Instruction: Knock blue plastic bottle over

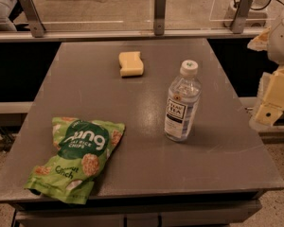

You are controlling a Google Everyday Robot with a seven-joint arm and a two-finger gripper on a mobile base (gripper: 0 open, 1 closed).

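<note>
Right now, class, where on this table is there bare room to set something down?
Bare: the far-left corner beside the sponge; the middle strip between bag and bottle; the front-right corner before the bottle. Tightest: right of the bottle, where the gripper hangs just off the table edge.

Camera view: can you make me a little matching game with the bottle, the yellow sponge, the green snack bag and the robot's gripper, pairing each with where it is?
1. bottle
2. sponge
3. snack bag
4. gripper

A. lying flat, front left of the table
B. standing upright, right of centre
C. off the right edge, apart from the bottle
D. far side, near the middle

Pairs: 1-B, 2-D, 3-A, 4-C
</note>
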